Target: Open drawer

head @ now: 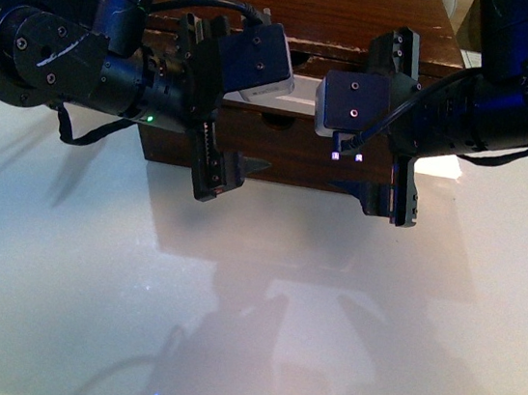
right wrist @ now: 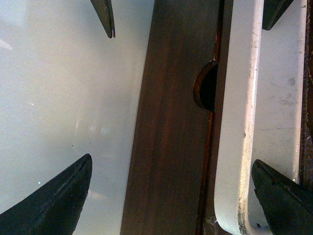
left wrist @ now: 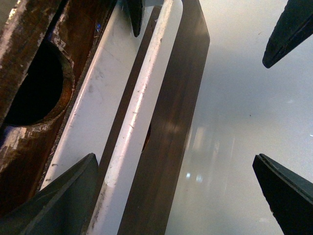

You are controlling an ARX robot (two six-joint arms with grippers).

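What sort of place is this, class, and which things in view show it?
Probably a robotics lab test bench: two black robot arms face a small dark brown wooden drawer cabinet with a long white bar handle, standing on a glossy white tabletop.

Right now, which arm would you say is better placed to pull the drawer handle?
Probably the right: the right gripper, open, straddles the handle squarely; the left gripper straddles it at a slant.

You had two grippers, the left gripper (head: 243, 95) and the right gripper (head: 366, 114), one drawer (head: 290, 149), one white handle (head: 302, 94) and one table (head: 249, 312).
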